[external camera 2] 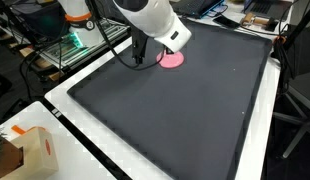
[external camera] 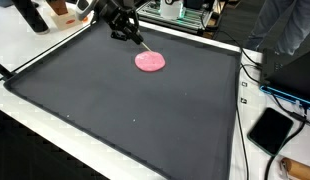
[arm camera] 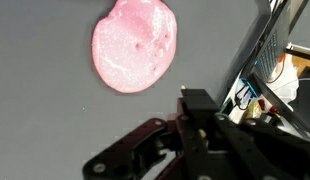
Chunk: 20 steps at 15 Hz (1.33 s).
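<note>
Obs., single moment.

- Pink blob (external camera: 150,61): flat, glossy, uneven in outline, and looks soft like putty or slime. It lies on the black mat (external camera: 145,115) in the upper middle of the frame. In the wrist view the blob (arm camera: 135,45) fills the upper centre, with a few small dimples on its surface. It is spread thin with no raised edge, which I read as a mass that sags under its own weight.
- Mat: covers most of the white table (external camera: 35,50). Its dark, even surface makes the pink easy to pick out.
- Gripper (external camera: 125,30): upper left of the frame, just beside the blob on its upper-left side and tilted down toward it. In the wrist view the gripper (arm camera: 190,120) sits in the lower half with the blob above it, and mat shows between them. The slant probably keeps the blob in the wrist camera's sight.
- Jaws: nearly closed, most likely on something thin. In the wrist view they are a dark mass against a dark mat. A thin pale line runs from the gripper tip to the blob's edge in an exterior view, possibly a held stick, but it is too fine to confirm.
- Elsewhere: the arm's white housing hides most of the gripper (external camera 2: 142,52) in an exterior view, with the blob (external camera 2: 172,59) just below it. Cardboard box (external camera 2: 30,150) at lower left, off the mat.
</note>
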### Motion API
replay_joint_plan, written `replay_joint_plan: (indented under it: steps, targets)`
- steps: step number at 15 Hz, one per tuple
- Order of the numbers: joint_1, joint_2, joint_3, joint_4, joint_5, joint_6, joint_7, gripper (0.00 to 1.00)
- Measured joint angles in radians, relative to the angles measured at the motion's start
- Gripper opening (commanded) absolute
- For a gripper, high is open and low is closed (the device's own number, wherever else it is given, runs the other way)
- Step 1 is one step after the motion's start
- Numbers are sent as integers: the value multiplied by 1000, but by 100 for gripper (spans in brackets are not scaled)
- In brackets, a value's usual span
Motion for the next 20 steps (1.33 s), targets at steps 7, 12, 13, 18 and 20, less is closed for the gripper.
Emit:
replay_joint_plan:
  steps: [7,12,13,18,20]
  targets:
    - [-12,58,-3,19,38,-30,-26,3]
    - [-20,85,-3,39,68,-56,-29,3]
    - [-20,89,-4,43,69,-56,-29,3]
    - [-18,100,-4,63,69,-56,-29,3]
    - [-15,103,-4,75,69,-55,-27,3]
